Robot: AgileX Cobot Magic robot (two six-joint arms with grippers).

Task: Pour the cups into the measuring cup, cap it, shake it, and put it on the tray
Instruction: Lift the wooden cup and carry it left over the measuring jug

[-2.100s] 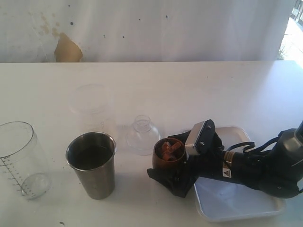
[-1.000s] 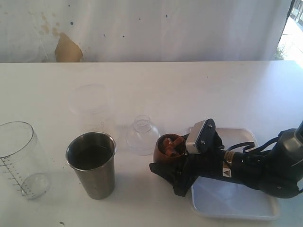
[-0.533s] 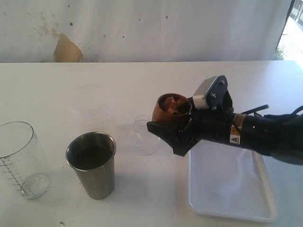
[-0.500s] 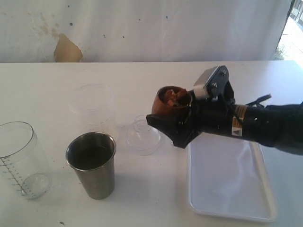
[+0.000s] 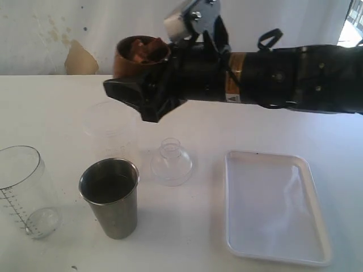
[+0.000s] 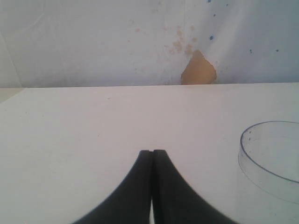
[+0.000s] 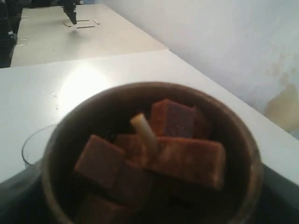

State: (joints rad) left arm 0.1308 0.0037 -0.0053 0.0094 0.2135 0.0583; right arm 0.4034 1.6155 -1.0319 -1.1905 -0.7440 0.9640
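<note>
The wooden cup [image 5: 140, 55] is pinched by the right gripper [image 5: 133, 93] high over the frosted cup [image 5: 109, 122]. The left gripper [image 6: 152, 154] is seen with fingers pressed together. The tumbler [image 5: 110, 195], measuring cup [image 5: 25, 190] and tray [image 5: 229, 204] are set away from the table's [image 5: 295, 130] back edge.

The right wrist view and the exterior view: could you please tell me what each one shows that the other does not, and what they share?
Only the right wrist view looks into the wooden cup closely enough to show separate reddish-brown blocks and one pale stick among them. Only the exterior view shows the steel tumbler, the clear domed lid and the tray, all on the table. Both show the wooden cup, filled and roughly upright, held off the table by the right gripper.
</note>
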